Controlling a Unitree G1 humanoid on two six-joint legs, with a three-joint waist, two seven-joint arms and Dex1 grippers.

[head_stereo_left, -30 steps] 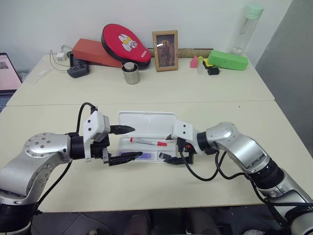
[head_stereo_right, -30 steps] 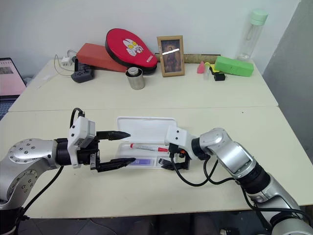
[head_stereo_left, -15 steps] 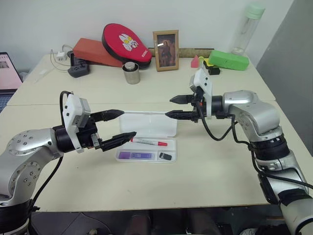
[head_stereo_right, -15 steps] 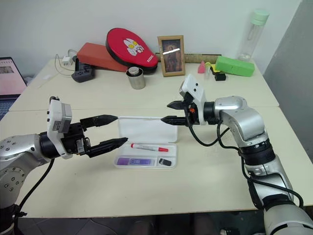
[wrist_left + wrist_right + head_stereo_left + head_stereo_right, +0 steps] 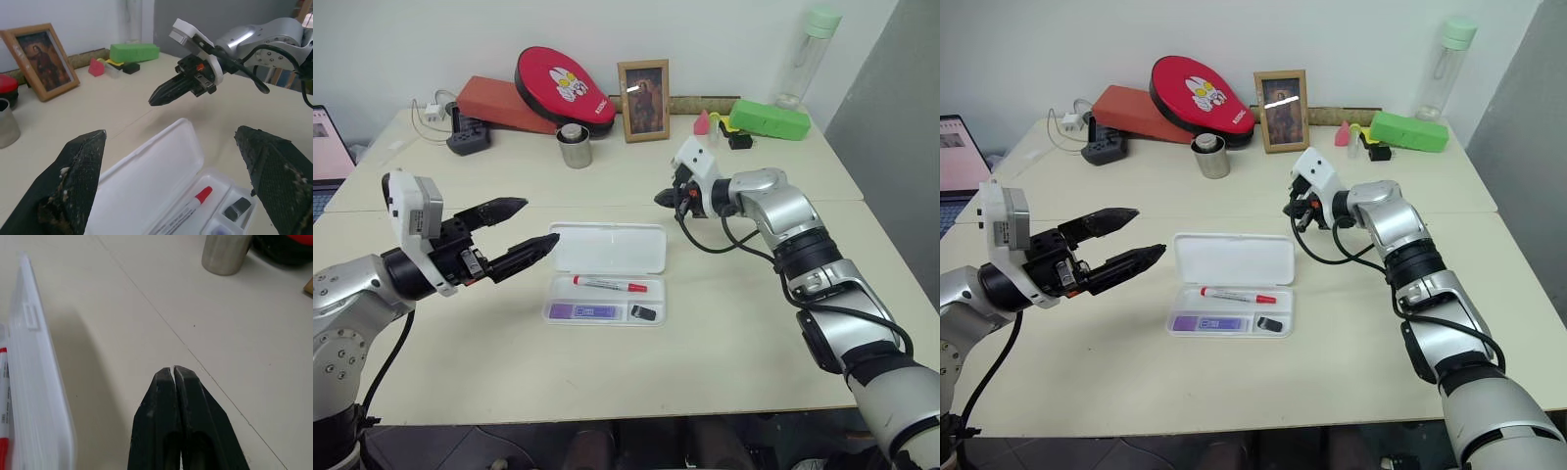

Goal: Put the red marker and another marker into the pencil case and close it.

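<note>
Now your pencil case [image 5: 607, 269] lies open on the worktop [image 5: 724, 323], lid flat behind the tray, with the red marker [image 5: 610, 285] in the rear slot and the purple marker [image 5: 585, 311] in front. Your left gripper [image 5: 514, 235] hovers spread, empty, left of the case; your right gripper [image 5: 663, 198] is clenched on nothing beyond its far right corner.

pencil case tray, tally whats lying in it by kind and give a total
In the open pencil case:
markers: 2, the red marker and the purple marker
small dark cap-like objects: 1
total: 3
</note>
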